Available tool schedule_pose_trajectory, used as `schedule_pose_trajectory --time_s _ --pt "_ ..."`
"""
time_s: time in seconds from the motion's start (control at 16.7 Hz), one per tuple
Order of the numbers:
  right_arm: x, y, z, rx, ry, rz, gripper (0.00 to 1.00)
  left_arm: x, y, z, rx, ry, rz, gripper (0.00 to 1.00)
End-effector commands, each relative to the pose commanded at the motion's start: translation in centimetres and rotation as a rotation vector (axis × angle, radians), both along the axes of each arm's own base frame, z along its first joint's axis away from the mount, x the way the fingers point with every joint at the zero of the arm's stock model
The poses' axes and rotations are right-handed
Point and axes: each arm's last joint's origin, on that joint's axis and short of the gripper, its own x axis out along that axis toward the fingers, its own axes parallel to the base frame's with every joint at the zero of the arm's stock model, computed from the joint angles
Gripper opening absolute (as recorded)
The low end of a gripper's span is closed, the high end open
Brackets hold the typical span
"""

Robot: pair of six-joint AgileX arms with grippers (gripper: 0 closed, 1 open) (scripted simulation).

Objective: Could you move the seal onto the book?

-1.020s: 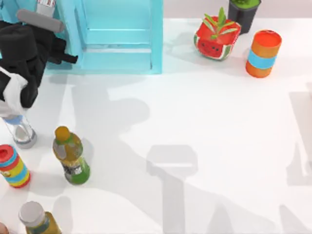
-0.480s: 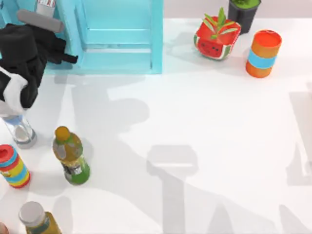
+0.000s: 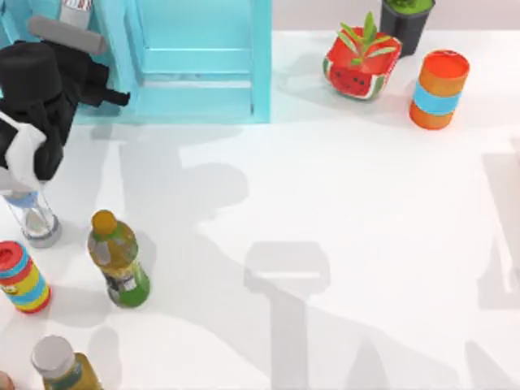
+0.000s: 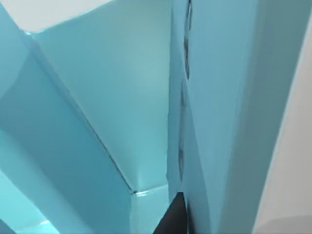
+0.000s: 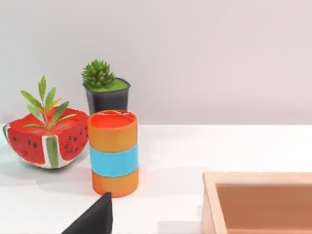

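Observation:
The seal and the book are out of view. My left gripper [image 3: 112,96] is at the back left of the table, pressed close against the front left corner of the turquoise shelf unit [image 3: 203,81]. In the left wrist view the shelf's teal panels [image 4: 122,107] are very near, with one dark fingertip [image 4: 173,217] at the edge. The right wrist view shows one black fingertip [image 5: 95,219] of my right gripper low over the table, near the orange cylinder with a blue band [image 5: 113,153].
At the back right stand a watermelon-shaped planter [image 3: 361,61], a dark pot [image 3: 406,20] and the orange cylinder [image 3: 439,89]. Along the left edge are a green bottle [image 3: 118,260], a striped can [image 3: 20,276], an hourglass [image 3: 36,219] and another bottle [image 3: 61,361]. A tan open box [image 5: 258,200] lies near my right gripper.
My left arm has crept slightly toward the back of the table, next to the shelf unit. Nothing else has moved.

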Motion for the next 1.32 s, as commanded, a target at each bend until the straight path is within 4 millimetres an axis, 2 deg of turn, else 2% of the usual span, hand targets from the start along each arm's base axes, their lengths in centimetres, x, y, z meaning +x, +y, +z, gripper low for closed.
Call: schedule_pose_trajectory --time_s 0.48,0.6,0.78,0.9,1.02,1.14,1.32 --pt "0.0 0.0 0.0 0.0 0.0 0.0 1.0 -0.5 0.4 -0.3 -0.013 0.007 -0.016 0.0" --pt "0.0 0.0 0.0 0.0 0.0 0.0 1.0 -0.4 0.4 1.0 -0.01 -0.001 -0.018 0.0" --pt "0.0 0.0 0.0 0.0 0.0 0.0 1.0 -0.9 0.4 5.3 -0.003 -0.004 -0.021 0.0" --pt "0.0 0.0 0.0 0.0 0.0 0.0 1.0 -2.4 0.4 9.2 0.002 0.007 -0.022 0.0" --pt "0.0 0.0 0.0 0.0 0.0 0.0 1.0 -5.0 0.5 13.1 0.004 0.027 -0.023 0.0" --pt "0.0 0.0 0.0 0.0 0.0 0.0 1.0 -8.5 0.6 16.5 0.003 0.041 -0.021 0.0" --pt "0.0 0.0 0.0 0.0 0.0 0.0 1.0 -14.3 0.8 19.5 -0.003 0.038 -0.017 0.0"
